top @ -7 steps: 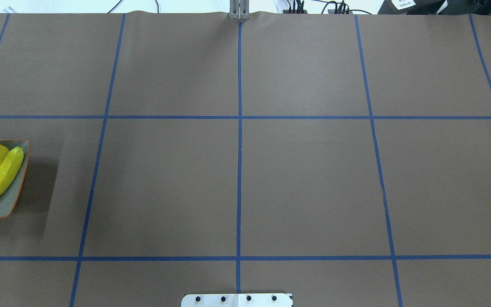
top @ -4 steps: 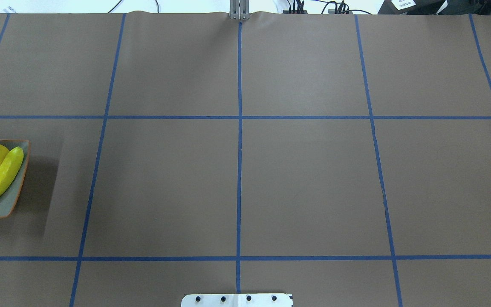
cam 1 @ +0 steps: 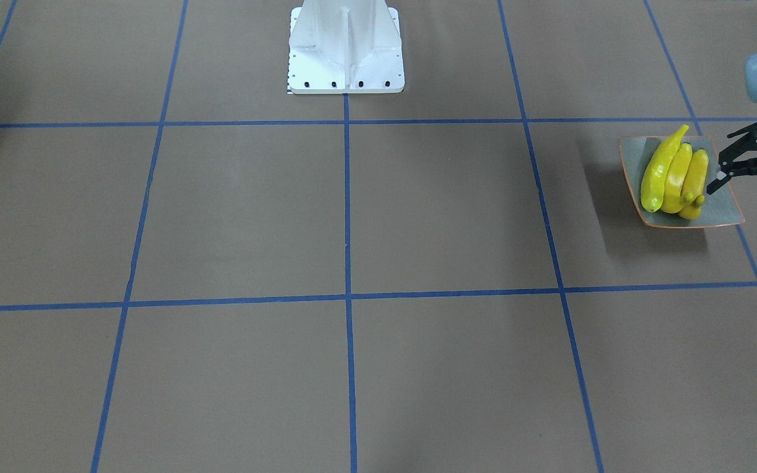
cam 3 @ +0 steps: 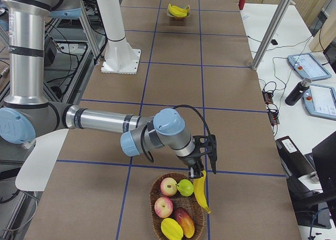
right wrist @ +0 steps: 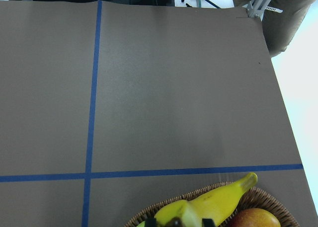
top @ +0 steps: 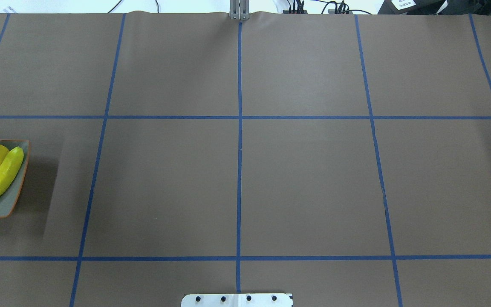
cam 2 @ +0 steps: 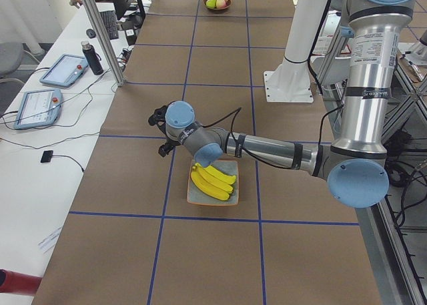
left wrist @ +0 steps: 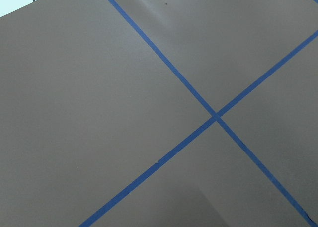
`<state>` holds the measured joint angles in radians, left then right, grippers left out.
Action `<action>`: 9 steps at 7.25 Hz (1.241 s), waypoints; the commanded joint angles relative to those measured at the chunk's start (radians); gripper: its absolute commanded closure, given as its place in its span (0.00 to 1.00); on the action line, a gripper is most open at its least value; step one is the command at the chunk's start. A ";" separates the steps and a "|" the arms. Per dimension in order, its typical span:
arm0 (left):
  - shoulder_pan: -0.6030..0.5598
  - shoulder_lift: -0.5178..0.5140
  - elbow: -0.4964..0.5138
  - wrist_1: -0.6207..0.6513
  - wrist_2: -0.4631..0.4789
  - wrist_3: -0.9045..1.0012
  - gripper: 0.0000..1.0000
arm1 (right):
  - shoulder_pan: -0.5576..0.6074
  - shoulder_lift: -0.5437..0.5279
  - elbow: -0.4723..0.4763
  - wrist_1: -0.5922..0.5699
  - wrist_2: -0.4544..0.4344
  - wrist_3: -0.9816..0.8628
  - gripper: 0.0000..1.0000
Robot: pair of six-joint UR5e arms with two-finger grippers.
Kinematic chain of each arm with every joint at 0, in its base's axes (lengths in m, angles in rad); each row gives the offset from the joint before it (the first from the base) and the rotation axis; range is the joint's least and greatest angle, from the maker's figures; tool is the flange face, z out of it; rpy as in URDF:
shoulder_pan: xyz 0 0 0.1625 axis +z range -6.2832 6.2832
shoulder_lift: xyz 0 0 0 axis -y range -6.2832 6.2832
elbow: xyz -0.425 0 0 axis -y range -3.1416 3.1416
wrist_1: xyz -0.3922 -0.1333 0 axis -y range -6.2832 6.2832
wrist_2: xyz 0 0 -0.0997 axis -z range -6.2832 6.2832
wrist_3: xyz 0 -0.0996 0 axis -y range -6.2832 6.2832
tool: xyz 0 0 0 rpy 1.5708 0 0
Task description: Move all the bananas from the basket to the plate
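Three yellow bananas [cam 1: 671,174] lie side by side on the square grey-green plate [cam 1: 720,209] at the robot's left end of the table; the plate [top: 6,204] also shows at the overhead view's left edge. My left gripper [cam 1: 740,205] hovers open and holds nothing, by the plate's outer edge. At the other end, a wicker basket [cam 3: 153,198] holds apples and other fruit. My right gripper [cam 3: 202,164] is shut on a banana [cam 3: 201,194], which hangs over the basket's rim. In the right wrist view this banana [right wrist: 213,205] lies at the bottom edge.
The white robot pedestal [cam 1: 345,52] stands mid-table on the robot's side. Blue tape lines divide the brown table cover [top: 305,183]. Tablets [cam 2: 40,105] and a dark bottle [cam 2: 93,58] sit on the white side bench.
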<state>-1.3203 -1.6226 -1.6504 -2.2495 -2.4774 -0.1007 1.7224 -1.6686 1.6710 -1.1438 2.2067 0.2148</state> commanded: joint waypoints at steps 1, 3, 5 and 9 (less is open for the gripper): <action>0.001 -0.007 0.000 0.002 0.000 -0.002 0.00 | -0.003 0.061 0.090 -0.138 0.004 0.021 1.00; 0.001 -0.034 -0.002 -0.001 0.000 -0.072 0.00 | -0.052 0.117 0.088 -0.142 0.048 0.088 1.00; 0.007 -0.113 0.003 0.002 0.000 -0.179 0.00 | -0.139 0.194 0.088 -0.142 0.053 0.208 1.00; 0.145 -0.328 0.003 -0.005 0.000 -0.550 0.00 | -0.292 0.344 0.092 -0.137 0.093 0.424 1.00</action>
<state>-1.2247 -1.8811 -1.6478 -2.2538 -2.4774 -0.5254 1.4851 -1.3781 1.7621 -1.2827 2.2929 0.5683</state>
